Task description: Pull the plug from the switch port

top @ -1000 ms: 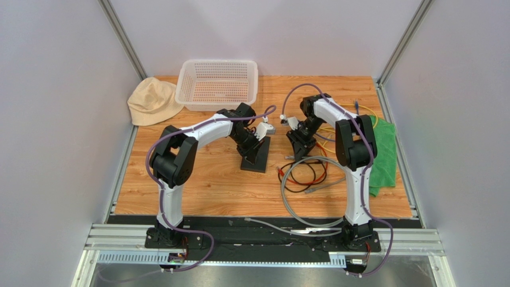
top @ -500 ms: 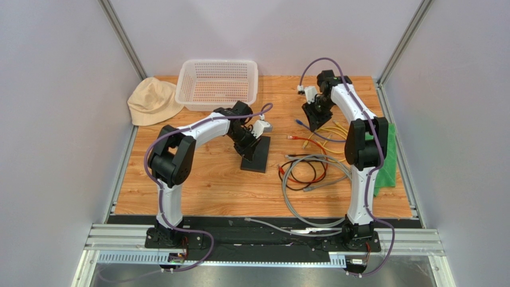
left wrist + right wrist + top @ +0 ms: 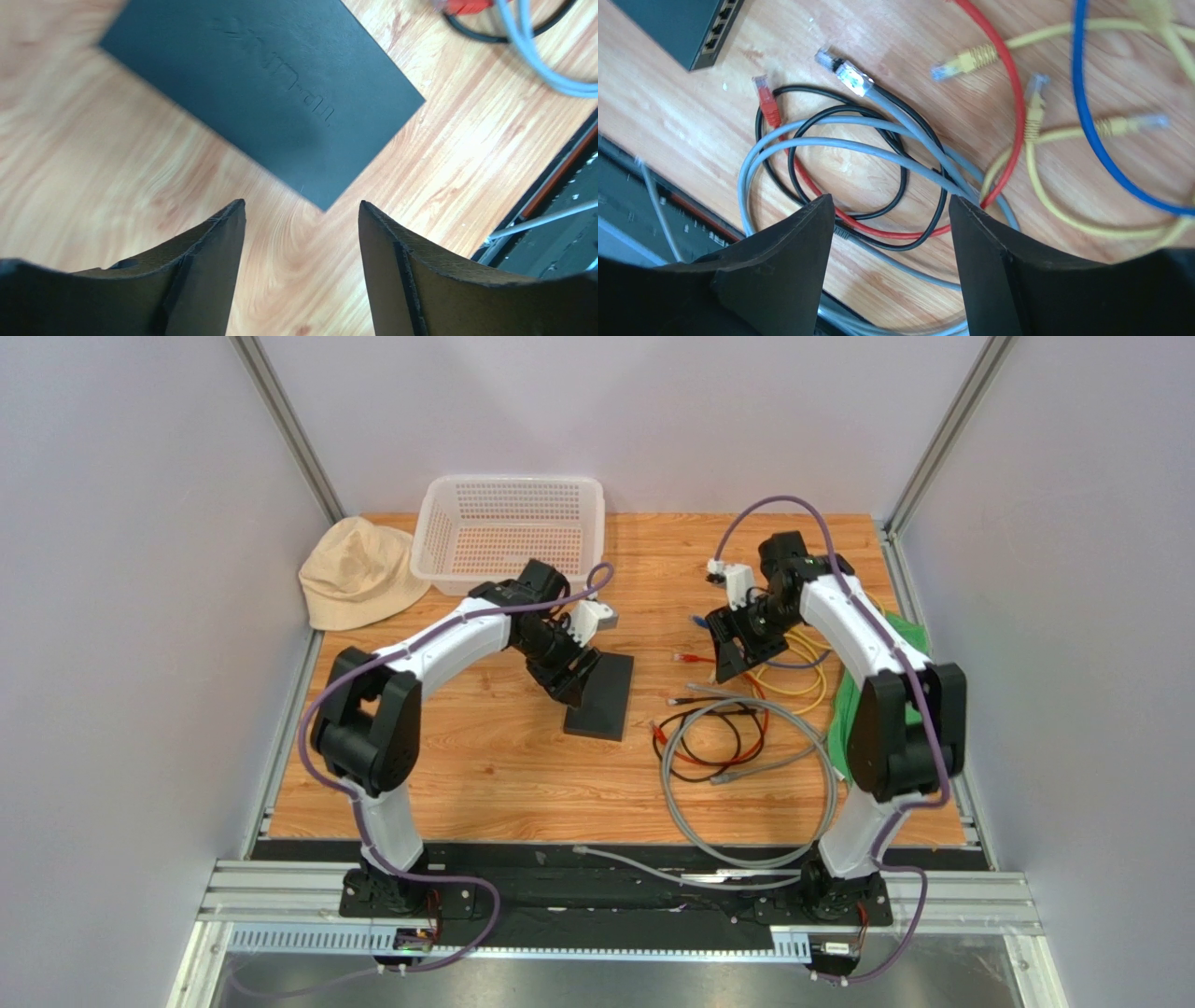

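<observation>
Overhead, the left gripper (image 3: 302, 210) is held with its fingers spread apart and nothing between them, above the wooden table (image 3: 84, 175). The switch (image 3: 267, 91), a flat black box, lies just beyond its tips at twelve o'clock, untouched. The right gripper (image 3: 891, 203) is likewise parted and empty, poised over tangled cables. A grey cable (image 3: 913, 136) ends in a metal plug (image 3: 847, 73) lying on the wood, apart from the switch's socket row at ten o'clock. From above, a white basket (image 3: 512, 532) and tan hat (image 3: 358, 574) are seen at eleven o'clock of the switch, a green cloth (image 3: 912, 647) at three.
</observation>
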